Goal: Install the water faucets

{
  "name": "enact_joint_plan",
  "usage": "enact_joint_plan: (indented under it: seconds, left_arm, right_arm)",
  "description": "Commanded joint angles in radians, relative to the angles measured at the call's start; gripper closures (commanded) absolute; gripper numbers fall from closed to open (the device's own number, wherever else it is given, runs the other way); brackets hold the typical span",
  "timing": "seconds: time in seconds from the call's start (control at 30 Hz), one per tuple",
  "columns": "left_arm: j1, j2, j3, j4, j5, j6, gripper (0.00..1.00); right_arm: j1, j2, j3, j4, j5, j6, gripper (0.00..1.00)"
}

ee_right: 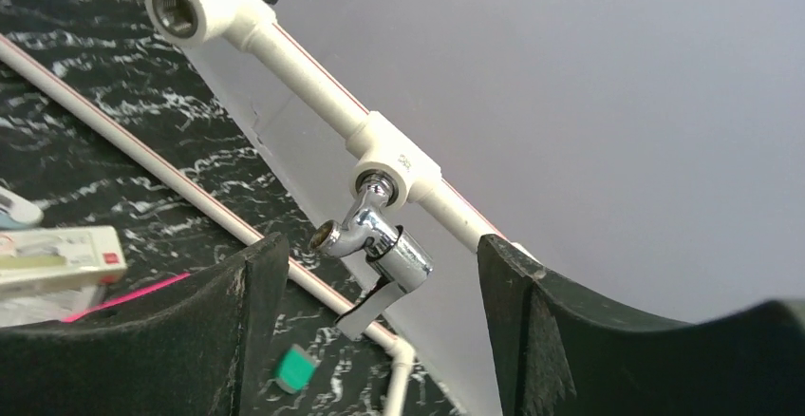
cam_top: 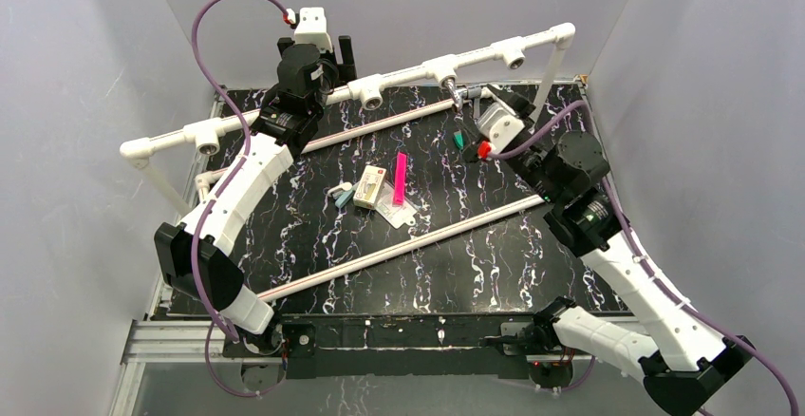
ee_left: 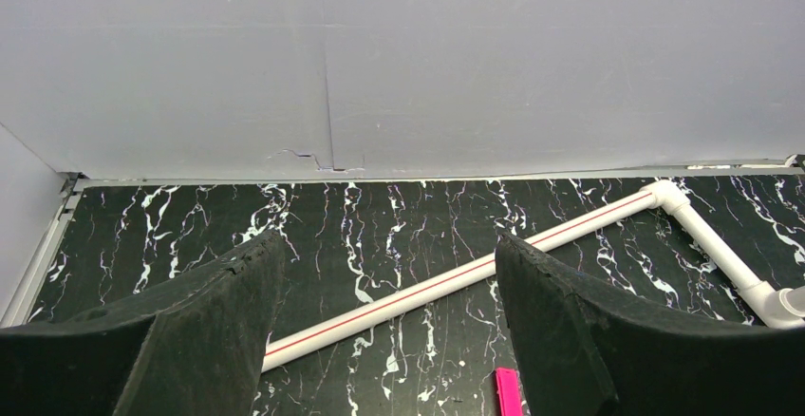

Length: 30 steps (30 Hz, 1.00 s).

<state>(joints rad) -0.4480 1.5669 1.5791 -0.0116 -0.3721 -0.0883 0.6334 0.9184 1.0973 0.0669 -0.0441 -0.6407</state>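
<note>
A silvery water faucet (ee_right: 380, 245) hangs from a white tee socket (ee_right: 394, 164) on the raised white pipe rail (cam_top: 380, 82), spout to the left and lever pointing down. It also shows from above, the faucet (cam_top: 456, 94) at the rail's right half. My right gripper (ee_right: 380, 255) is open, with one finger on each side of the faucet and a gap to both. In the top view the right gripper (cam_top: 479, 107) sits just right of it. My left gripper (ee_left: 389, 255) is open and holds nothing. From above, the left gripper (cam_top: 340, 55) hovers at the rail's back left.
Another tee socket (ee_right: 180, 8) further along the rail is empty. A small green piece (ee_right: 296, 367) lies on the black marbled table (cam_top: 456, 274). A pink strip (cam_top: 400, 179), a small box (cam_top: 369, 186) and two long white pipes (cam_top: 408, 240) lie mid-table.
</note>
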Motion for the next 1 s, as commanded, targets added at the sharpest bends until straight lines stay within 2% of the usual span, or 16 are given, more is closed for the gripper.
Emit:
enact_joint_plan:
  seconds: [0.0, 0.5, 0.97]
  left_arm:
    - [-0.041, 0.023, -0.044, -0.177, 0.087, 0.007, 0.21]
    - [-0.041, 0.021, -0.045, -0.176, 0.078, 0.014, 0.21]
    - [-0.042, 0.035, -0.035, -0.178, 0.075, 0.020, 0.21]
  right_arm:
    - [0.002, 0.024, 0.021, -0.015, -0.067, -0.247, 0.20]
    - [0.003, 0.152, 0.053, 0.019, -0.024, -0.511, 0.20]
    - [0.026, 0.256, 0.009, 0.252, 0.170, -0.760, 0.32]
